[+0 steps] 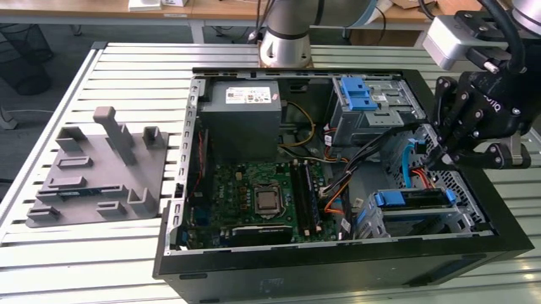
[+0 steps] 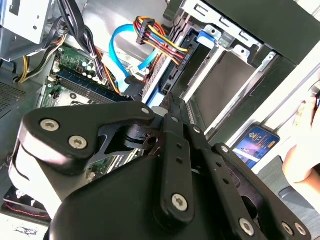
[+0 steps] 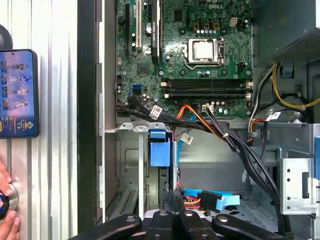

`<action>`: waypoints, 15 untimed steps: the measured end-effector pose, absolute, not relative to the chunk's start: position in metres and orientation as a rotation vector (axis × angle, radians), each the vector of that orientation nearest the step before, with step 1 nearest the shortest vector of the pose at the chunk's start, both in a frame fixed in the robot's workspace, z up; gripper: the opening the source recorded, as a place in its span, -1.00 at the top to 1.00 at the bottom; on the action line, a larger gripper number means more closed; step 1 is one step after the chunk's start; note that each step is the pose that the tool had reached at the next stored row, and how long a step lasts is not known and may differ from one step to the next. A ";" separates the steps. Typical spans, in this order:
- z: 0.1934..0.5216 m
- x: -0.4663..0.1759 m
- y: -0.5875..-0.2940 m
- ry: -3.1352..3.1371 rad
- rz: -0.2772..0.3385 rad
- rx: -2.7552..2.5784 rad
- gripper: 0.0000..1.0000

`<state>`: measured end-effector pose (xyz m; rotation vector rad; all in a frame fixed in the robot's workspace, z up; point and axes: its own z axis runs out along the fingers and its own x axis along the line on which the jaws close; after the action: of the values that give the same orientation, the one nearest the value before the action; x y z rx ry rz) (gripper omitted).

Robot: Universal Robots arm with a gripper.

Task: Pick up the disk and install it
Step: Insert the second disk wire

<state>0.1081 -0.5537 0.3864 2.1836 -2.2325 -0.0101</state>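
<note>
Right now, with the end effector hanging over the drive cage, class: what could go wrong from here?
1. The end effector sits close to the blue data cable and the coloured power wires; moving on, it could snag or tug them.
2. A person's hand and a phone lie beside the case; an outward swing might strike them.

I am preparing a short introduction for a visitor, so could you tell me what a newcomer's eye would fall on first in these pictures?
The open computer case with its green motherboard dominates the slatted table. The black gripper hangs over the case's corner at the exterior view's right, above the disk sitting in its bay with its blue end showing. A grey moulded fixture lies beside the case at the exterior view's left.
</note>
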 end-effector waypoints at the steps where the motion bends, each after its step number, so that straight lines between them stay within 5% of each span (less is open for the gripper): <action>1: 0.386 0.107 -0.553 -2.233 -0.010 2.184 0.79; 15: 0.389 0.106 -0.534 -2.233 -0.009 2.184 0.79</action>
<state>0.1059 -0.5343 0.3888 2.1841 -2.2330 -0.0088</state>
